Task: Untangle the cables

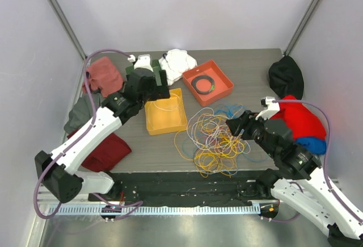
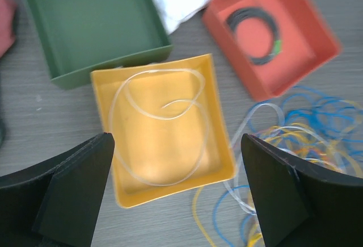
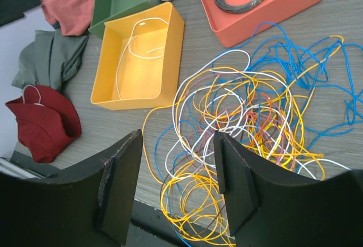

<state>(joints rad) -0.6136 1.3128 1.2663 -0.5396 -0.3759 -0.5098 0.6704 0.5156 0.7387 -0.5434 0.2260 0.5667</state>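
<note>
Top view first. Counting two arms and three bins on the bench [image 1: 255, 68]: a yellow bin [image 1: 165, 115], an orange-red bin [image 1: 207, 82], and a green bin [image 1: 162, 75] mostly covered by the left tool [image 1: 156, 89]. One big tangle of cables [image 1: 214, 139] loose on the bench, to the right of the yellow bin, with the right tool [image 1: 237, 128] at its right edge. Cloth heaps all round the edges: pink [image 1: 105, 74], grey-green [image 1: 79, 113], dark red [image 1: 102, 147], white [image 1: 178, 61], black [image 1: 285, 75], bright red [image 1: 300, 119]. Six total, plus a blue scrap under the red one. Can't read either tool's spread from up here.

Left wrist view next. Left tool spread wide above the yellow bin, nothing between the fingers [image 2: 74, 190]. Visible here: exactly one pale cable [image 2: 159, 128] looped inside the yellow bin, and nothing in the green one. One black coil [image 2: 255, 34] with a green end in the orange-red bin.

Right wrist view last. Right tool parted, well above the tangle, pinching nothing as far as visible. Best look at the colours: yellow, blue, white, pink, orange strands all crossed over each other.
</note>
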